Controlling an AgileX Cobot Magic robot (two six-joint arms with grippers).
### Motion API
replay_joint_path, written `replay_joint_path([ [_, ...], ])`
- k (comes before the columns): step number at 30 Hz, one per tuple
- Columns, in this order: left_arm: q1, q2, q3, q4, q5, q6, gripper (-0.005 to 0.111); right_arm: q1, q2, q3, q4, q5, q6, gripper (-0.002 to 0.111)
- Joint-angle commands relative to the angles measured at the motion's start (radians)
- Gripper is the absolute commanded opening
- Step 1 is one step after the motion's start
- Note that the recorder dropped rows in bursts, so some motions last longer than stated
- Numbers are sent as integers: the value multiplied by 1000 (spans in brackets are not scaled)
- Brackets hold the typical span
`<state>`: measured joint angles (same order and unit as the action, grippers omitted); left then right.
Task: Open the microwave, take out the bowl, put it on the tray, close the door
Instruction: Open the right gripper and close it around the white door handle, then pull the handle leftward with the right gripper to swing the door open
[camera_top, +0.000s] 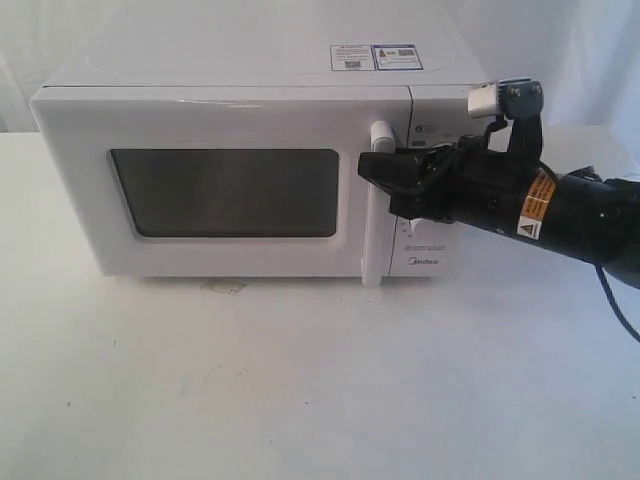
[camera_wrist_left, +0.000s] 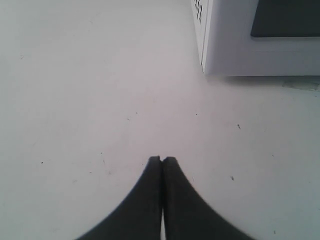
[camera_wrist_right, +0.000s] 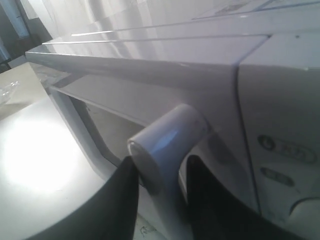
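Note:
The white microwave (camera_top: 230, 75) stands at the back of the table, and its door (camera_top: 220, 125) with the dark window looks closed. My right gripper (camera_top: 377, 168) reaches in from the right and is shut on the upper part of the tall white bar handle (camera_top: 373, 255). In the right wrist view both black fingers (camera_wrist_right: 125, 195) straddle the handle (camera_wrist_right: 167, 135), with the gripper (camera_wrist_right: 157, 162) around it. My left gripper (camera_wrist_left: 162, 160) is shut and empty above the bare table, near the microwave's lower corner (camera_wrist_left: 230, 50). The bowl is hidden, and no tray shows.
The white table (camera_top: 300, 380) stretches in front of the microwave. The right arm (camera_top: 560, 215) covers the knob panel. A small scuff mark (camera_top: 225, 287) lies on the table just under the door. White curtains hang behind.

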<state>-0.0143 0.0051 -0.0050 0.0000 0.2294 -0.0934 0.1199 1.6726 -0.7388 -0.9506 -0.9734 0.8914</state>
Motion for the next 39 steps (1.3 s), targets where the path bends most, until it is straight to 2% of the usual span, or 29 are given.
replay_joint_path([
  [1, 3, -5, 5, 0, 3, 3, 0, 74, -56, 51, -212, -248, 36, 0],
  [14, 3, -5, 5, 0, 3, 3, 0, 158, -65, 84, -185, -248, 14, 0],
  [39, 3, -5, 5, 0, 3, 3, 0, 197, -176, 167, -233, -248, -19, 0],
])
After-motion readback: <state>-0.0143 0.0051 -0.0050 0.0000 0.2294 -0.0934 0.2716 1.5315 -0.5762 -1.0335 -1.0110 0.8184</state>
